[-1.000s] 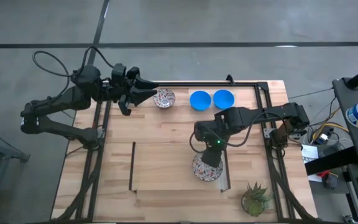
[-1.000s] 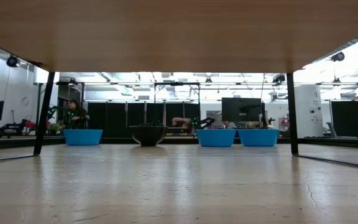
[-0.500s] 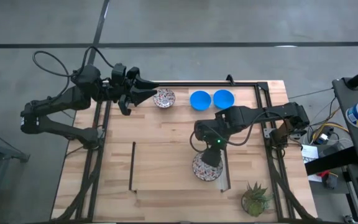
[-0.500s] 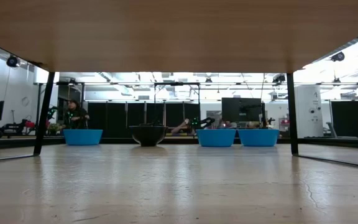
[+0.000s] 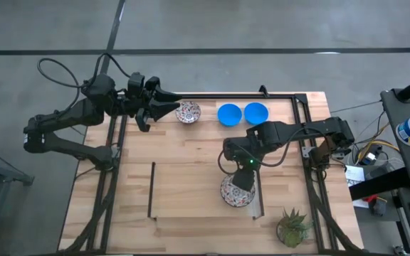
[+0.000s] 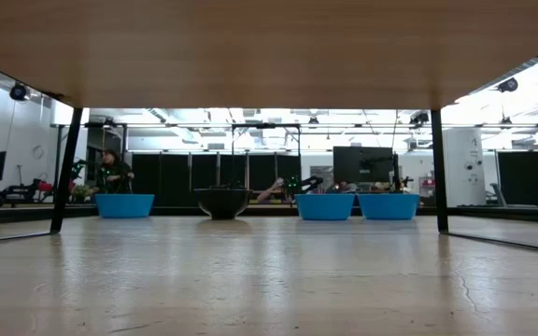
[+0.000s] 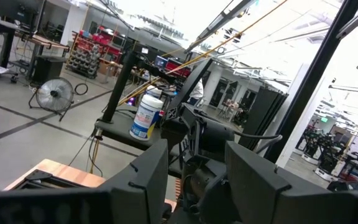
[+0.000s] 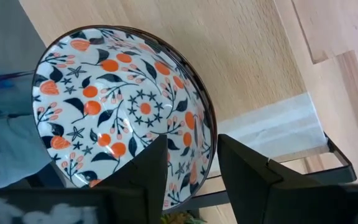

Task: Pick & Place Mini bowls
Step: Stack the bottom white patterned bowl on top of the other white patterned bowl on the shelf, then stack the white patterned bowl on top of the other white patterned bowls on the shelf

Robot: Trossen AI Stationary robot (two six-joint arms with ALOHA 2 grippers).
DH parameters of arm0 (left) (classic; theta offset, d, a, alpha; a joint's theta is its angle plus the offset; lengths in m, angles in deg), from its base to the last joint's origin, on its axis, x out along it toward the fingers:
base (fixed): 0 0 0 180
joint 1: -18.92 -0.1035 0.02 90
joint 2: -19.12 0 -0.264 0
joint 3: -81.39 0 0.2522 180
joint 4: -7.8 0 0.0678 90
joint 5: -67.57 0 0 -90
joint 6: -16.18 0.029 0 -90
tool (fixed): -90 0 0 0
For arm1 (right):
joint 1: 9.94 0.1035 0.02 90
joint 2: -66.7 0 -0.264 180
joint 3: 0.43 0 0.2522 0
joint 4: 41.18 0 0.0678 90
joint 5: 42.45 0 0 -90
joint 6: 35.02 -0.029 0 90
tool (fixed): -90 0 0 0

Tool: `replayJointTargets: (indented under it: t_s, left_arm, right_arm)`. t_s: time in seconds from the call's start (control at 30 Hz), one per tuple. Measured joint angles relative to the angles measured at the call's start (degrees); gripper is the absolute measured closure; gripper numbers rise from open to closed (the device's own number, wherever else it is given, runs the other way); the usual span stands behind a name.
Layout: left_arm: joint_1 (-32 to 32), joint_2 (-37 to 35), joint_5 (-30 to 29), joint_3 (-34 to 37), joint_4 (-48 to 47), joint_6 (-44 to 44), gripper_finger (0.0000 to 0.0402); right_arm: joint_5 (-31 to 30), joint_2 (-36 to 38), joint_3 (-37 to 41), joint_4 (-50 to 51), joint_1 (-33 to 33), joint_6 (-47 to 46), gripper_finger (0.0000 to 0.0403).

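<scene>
A white floral mini bowl (image 5: pixel 236 192) rests on a raised wooden shelf over the front of the table, also in the right wrist view (image 8: pixel 123 106). My right gripper (image 5: pixel 242 180) is open above it, pointing down, one finger inside the rim (image 8: pixel 205 155) and one outside. Another floral bowl (image 5: pixel 188 112) and two blue bowls (image 5: pixel 228 114) (image 5: pixel 255 112) stand in a row at the far edge. The low view shows them as a dark bowl (image 6: pixel 224 203) and blue bowls (image 6: pixel 325 206) (image 6: pixel 388 206), with a third blue bowl (image 6: pixel 124 205) further left. My left gripper (image 5: pixel 169 107) is open, just left of the far floral bowl. My right gripper's fingers (image 8: pixel 148 174) straddle the near floral bowl's rim from above. I cannot tell whether they touch it. The bowl sits upright on the shelf.
A small green plant (image 5: pixel 292 226) stands at the near right corner. A grey strip (image 5: pixel 258 199) lies right of the near bowl, and the black line (image 5: pixel 152 188) further left is the shelf's metal leg frame. Black frame rails (image 5: pixel 305 128) run along the table's sides.
</scene>
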Motion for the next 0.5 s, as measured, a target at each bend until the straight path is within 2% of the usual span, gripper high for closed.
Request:
replayJointTargets:
  t_s: [0.23,0.5]
  left_arm:
    - [0.0,0.0,-0.1,0.0,-1.5,-0.3,0.0248]
    - [-0.8,1.0,-5.4,0.0,-8.4,-3.3,0.0248]
  right_arm:
    - [-0.1,1.1,0.0,0.0,-0.4,-0.1,0.0266]
    - [-2.9,3.3,0.0,-0.2,-2.5,0.3,0.0266]
